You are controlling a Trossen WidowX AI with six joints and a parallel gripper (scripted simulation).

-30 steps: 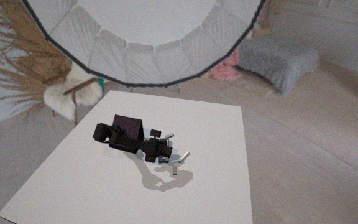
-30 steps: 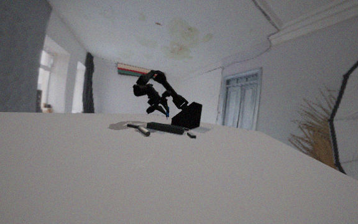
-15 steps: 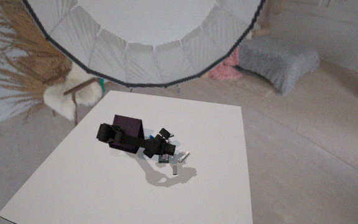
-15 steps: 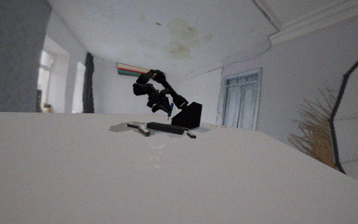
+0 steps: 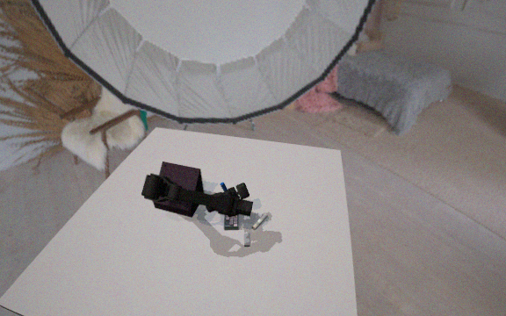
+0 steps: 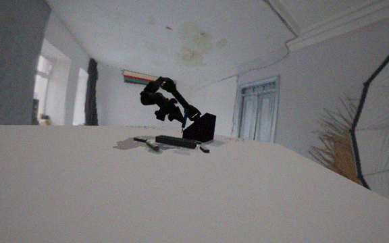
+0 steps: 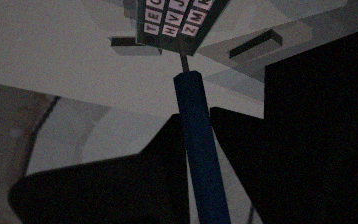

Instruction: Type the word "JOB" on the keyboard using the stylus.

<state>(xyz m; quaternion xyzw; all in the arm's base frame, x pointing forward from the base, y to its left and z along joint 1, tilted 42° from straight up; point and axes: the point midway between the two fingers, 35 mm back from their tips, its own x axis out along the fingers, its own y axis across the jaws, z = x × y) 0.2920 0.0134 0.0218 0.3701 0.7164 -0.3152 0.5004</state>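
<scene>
My gripper (image 5: 236, 198) (image 6: 182, 117) (image 7: 195, 117) is shut on the blue stylus (image 5: 223, 186) (image 6: 184, 119) (image 7: 198, 145), with a dark finger on either side of it in the wrist view. The stylus points down at the small dark keyboard (image 5: 232, 222) (image 6: 175, 141) (image 7: 175, 20), which lies flat on the white table (image 5: 288, 175) (image 6: 80, 189). In the wrist view its thin metal tip (image 7: 184, 61) sits at the keyboard's near edge, just below the bottom row of white letter keys. I cannot tell whether the tip touches it.
The arm's dark base box (image 5: 182, 175) (image 6: 202, 128) stands just behind the keyboard. A pale cylinder (image 5: 259, 220) (image 6: 152, 145) and small blocks (image 5: 247, 239) (image 6: 204, 149) lie around the keyboard. A large round light panel (image 5: 209, 57) stands behind the table.
</scene>
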